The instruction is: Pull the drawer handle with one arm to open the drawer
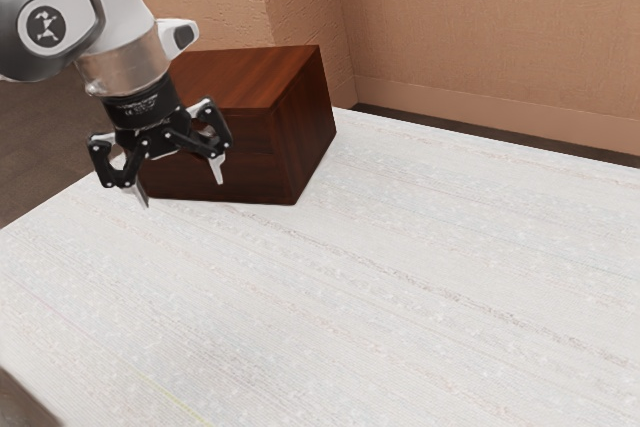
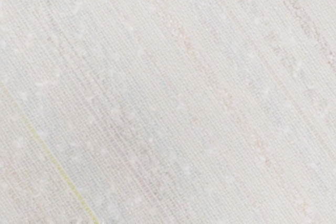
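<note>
A dark brown wooden drawer box [image 1: 265,112] stands on the white table [image 1: 420,277] at the exterior view's upper left. Its front face shows a faint horizontal seam; no handle can be made out, as my hand covers part of that face. My gripper [image 1: 180,182] hangs open well above the table in front of the box, fingers pointing down, nothing between them. The wrist view looks straight down on the bare pale tabletop [image 2: 168,98].
The table stretches wide toward the exterior view's right and front. A tan wall [image 1: 480,17] with a baseboard runs behind it. A thin yellowish line [image 2: 58,166] crosses the tabletop under my hand.
</note>
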